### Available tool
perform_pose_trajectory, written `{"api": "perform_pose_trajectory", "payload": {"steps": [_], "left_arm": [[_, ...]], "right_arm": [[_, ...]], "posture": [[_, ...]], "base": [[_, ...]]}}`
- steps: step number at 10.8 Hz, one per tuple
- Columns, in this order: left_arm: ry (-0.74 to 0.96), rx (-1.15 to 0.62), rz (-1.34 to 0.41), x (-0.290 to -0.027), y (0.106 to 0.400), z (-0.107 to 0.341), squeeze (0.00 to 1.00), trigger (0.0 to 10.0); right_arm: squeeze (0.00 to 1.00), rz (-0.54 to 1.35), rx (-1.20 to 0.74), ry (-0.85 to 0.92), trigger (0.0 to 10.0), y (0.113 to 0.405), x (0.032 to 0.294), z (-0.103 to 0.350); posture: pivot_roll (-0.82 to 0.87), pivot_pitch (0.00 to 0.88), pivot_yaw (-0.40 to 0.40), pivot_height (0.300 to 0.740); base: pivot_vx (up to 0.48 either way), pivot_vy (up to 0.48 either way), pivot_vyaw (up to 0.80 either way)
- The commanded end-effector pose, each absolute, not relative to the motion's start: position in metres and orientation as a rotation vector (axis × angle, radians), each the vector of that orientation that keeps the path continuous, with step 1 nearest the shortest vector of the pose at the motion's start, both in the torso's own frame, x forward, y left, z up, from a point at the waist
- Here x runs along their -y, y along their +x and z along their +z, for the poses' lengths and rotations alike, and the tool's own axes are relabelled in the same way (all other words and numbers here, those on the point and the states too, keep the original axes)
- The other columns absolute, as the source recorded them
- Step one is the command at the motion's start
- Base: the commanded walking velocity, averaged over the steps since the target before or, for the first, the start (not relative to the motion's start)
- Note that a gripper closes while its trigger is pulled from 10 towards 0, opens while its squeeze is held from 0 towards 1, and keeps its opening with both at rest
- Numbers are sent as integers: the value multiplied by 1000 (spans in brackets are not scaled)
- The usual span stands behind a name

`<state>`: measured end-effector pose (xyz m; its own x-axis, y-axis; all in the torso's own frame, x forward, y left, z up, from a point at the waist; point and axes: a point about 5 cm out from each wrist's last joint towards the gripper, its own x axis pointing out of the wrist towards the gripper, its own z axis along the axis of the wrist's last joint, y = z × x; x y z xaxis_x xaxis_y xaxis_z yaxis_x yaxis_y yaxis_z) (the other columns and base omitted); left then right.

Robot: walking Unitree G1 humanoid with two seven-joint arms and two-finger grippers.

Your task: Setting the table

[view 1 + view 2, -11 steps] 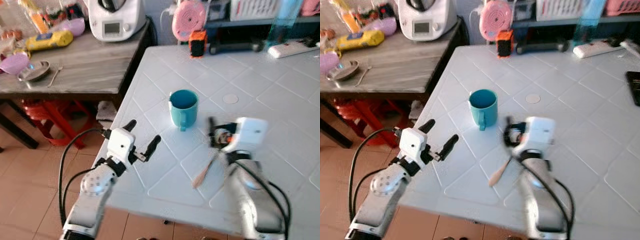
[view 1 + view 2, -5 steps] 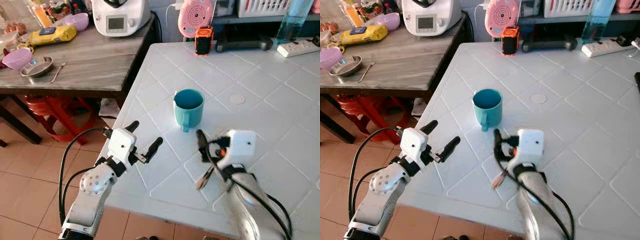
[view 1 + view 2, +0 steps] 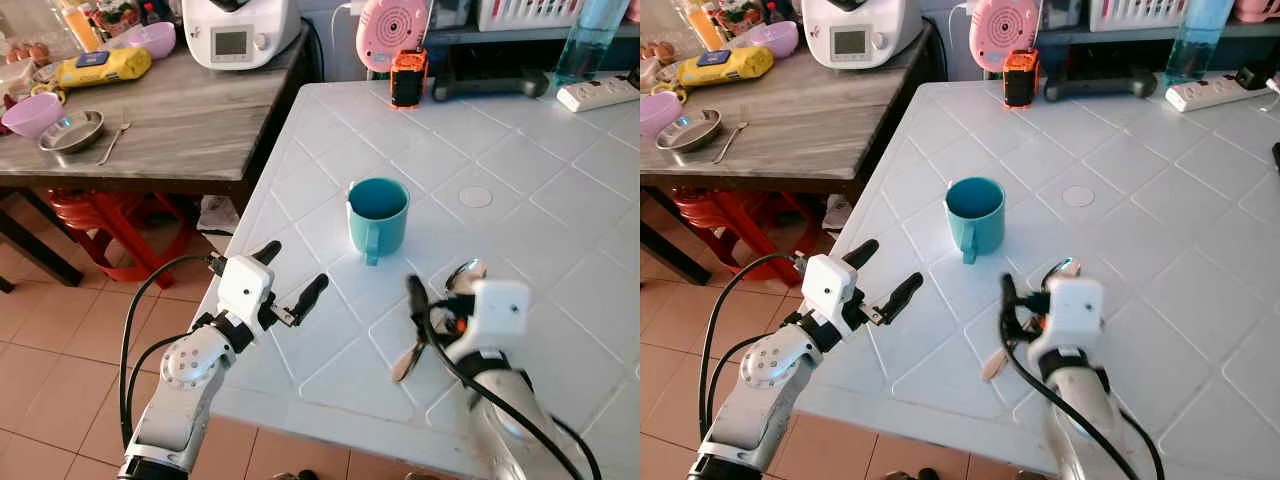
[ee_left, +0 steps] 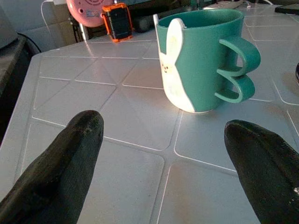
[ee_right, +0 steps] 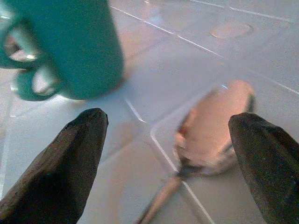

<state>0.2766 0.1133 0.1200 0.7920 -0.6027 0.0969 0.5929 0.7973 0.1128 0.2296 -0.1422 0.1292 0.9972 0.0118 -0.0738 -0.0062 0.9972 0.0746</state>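
A teal mug (image 3: 378, 212) stands upright on the white tiled table (image 3: 520, 160), its handle toward me. A metal spoon (image 3: 466, 273) with a wooden handle lies just right of and nearer than the mug. My right gripper (image 3: 440, 302) hovers open over the spoon's handle; in the right wrist view its fingertips (image 5: 88, 122) stand wide apart, with the spoon bowl (image 5: 215, 126) and mug (image 5: 70, 46) ahead. My left gripper (image 3: 290, 272) is open with nothing in it at the table's left edge, pointing at the mug (image 4: 201, 60).
A wooden side table (image 3: 180, 120) at the left carries a steel dish (image 3: 70, 131), a fork, purple bowls, a yellow pack and a white appliance (image 3: 238, 30). At the white table's far edge are an orange device (image 3: 406, 78), a pink gadget and a power strip (image 3: 598, 92).
My right gripper has drawn back toward the near edge, uncovering the spoon's bowl; the spoon lies on the table. The left arm has held still.
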Motion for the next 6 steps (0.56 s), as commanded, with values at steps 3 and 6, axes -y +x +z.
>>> {"api": "perform_pose_trajectory", "payload": {"steps": [3, 6], "left_arm": [[86, 112, -655, -115, 277, 118, 0, 10000], [84, 110, -653, -114, 277, 118, 0, 10000]], "right_arm": [[0, -46, -87, 109, 10000, 230, 148, 128], [0, -75, -77, 108, 10000, 239, 156, 130]], "posture": [[-191, 154, 188, 740], [-186, 156, 184, 740]], "base": [[0, 0, 0], [0, 0, 0]]}}
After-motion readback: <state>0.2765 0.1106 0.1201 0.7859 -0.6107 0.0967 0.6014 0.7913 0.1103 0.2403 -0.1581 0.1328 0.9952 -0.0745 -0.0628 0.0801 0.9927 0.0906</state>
